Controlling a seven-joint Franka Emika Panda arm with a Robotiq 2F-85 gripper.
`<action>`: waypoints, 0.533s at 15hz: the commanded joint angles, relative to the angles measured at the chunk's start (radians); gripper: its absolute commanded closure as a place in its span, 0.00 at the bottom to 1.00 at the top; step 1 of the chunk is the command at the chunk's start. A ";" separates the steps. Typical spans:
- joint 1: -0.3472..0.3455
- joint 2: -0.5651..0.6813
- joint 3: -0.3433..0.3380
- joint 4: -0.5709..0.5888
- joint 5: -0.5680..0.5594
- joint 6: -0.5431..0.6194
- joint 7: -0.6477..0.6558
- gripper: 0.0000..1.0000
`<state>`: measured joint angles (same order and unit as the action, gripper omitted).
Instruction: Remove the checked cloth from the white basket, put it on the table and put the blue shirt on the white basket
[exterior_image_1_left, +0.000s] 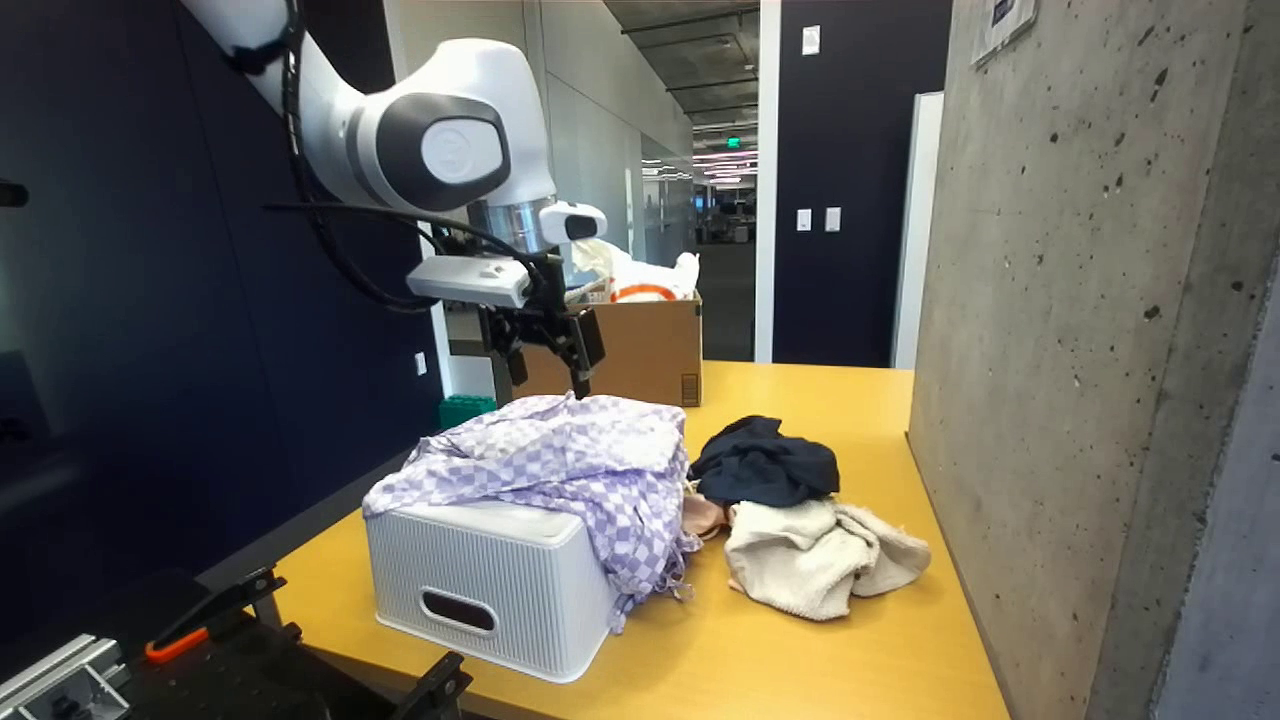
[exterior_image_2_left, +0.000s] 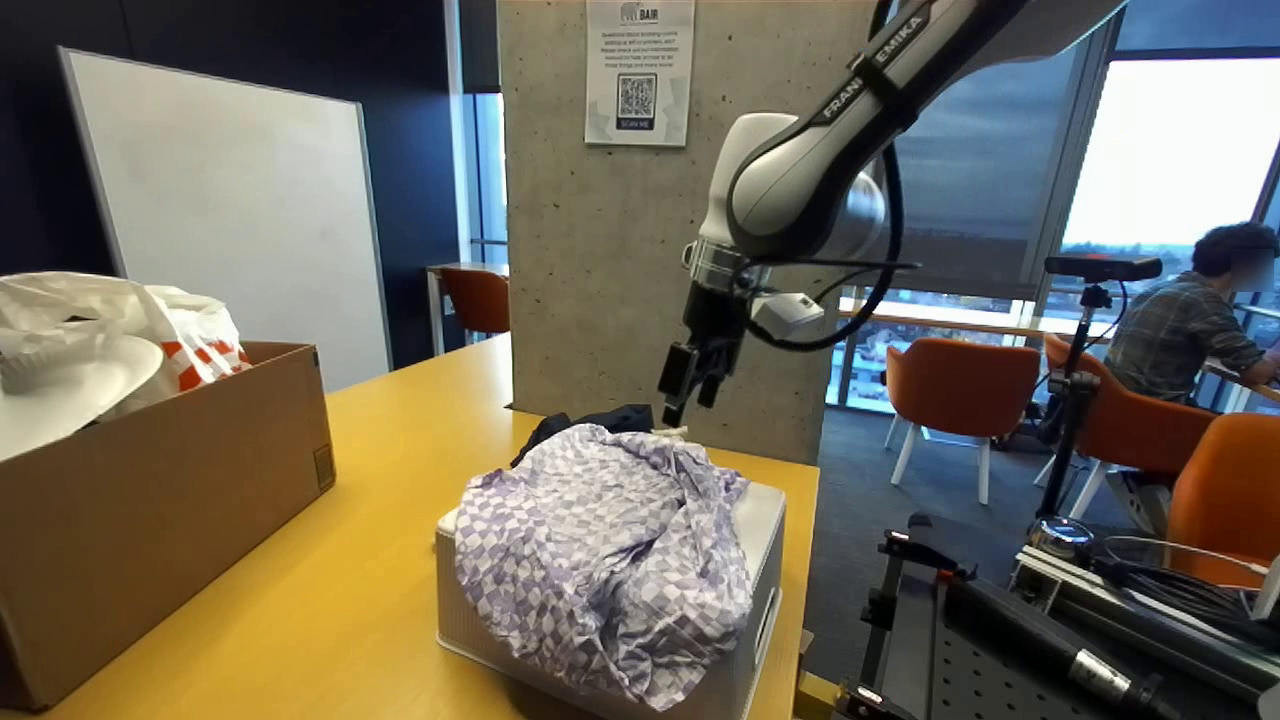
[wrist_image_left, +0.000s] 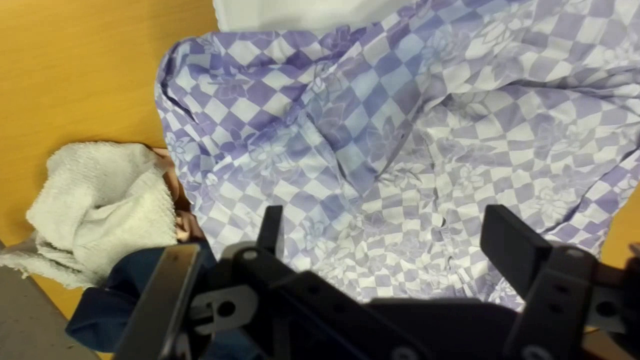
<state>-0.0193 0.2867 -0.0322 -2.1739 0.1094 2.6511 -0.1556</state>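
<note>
Hanging spread apart, fingers (exterior_image_1_left: 585, 345) have checked cloth (exterior_image_1_left: 560, 455) at approx. 6 o'clock in an exterior view; cloth draped over white basket (exterior_image_1_left: 530, 590), finger contact unconf. Prob. next: descent, then pinch.

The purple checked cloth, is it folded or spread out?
Spread, though rumpled: the checked cloth drapes over the white basket, edges hanging down.

A person (exterior_image_2_left: 1162, 320) sits among orange chairs (exterior_image_2_left: 962, 388) by windows (exterior_image_2_left: 1190, 140), past a corner of the table (exterior_image_2_left: 400, 440), in an office doubling as a robot lab. A poster (exterior_image_2_left: 638, 60) (headed BAIR) hangs on the pillar (exterior_image_2_left: 600, 270) at one edge; a whiteboard (exterior_image_2_left: 240, 220) stands past another. A robot arm (exterior_image_2_left: 790, 190) and a pole-mounted camera (exterior_image_2_left: 1103, 268) mark the lab side.
</note>
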 joint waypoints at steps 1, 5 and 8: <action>-0.021 0.135 0.043 0.144 0.005 -0.047 -0.003 0.00; -0.035 0.200 0.061 0.210 0.009 -0.103 -0.001 0.00; -0.048 0.233 0.062 0.258 0.011 -0.168 0.001 0.13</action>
<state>-0.0367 0.4884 0.0108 -1.9808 0.1094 2.5585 -0.1540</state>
